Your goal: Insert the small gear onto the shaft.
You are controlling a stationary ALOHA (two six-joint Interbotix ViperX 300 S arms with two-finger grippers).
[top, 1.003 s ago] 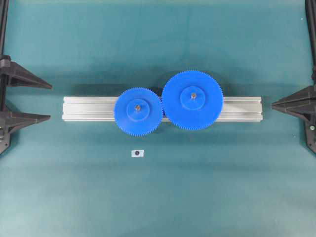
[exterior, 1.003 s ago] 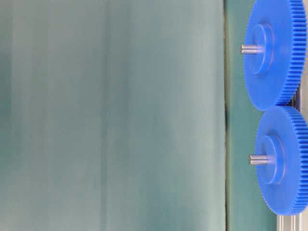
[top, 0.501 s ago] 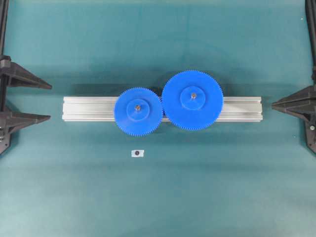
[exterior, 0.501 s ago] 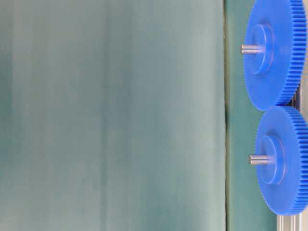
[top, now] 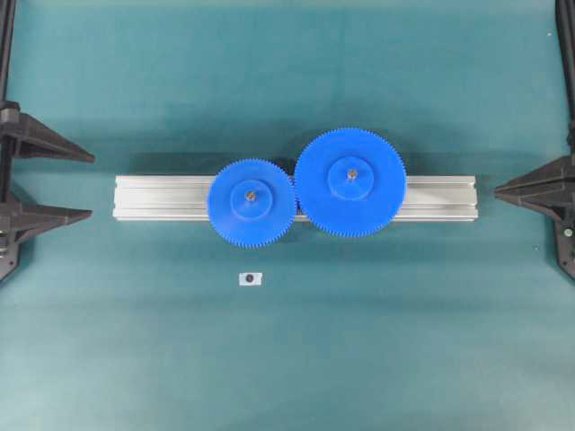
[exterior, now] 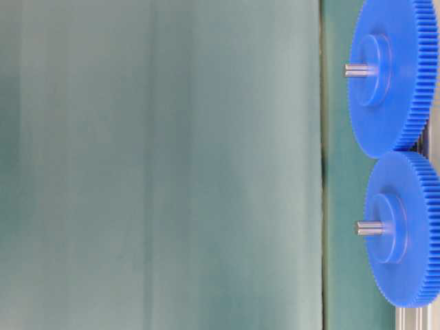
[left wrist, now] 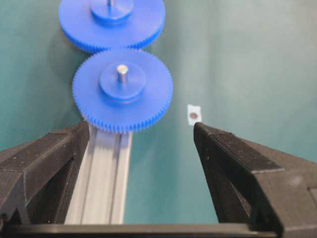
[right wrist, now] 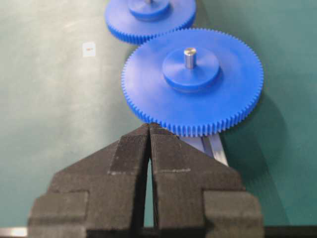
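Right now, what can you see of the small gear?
The small gear is blue plastic with fine teeth and a raised round hub. It lies flat on the silver rail, seated over the shaft, whose metal tip pokes up through the hub. Its teeth meet the larger gear. No gripper touches it.

- The left gripper (top: 85, 187) sits at nine o'clock of the overhead view, jaws spread wide, holding nothing.
- The right gripper (top: 499, 191) sits at three o'clock, jaws pressed together, empty.
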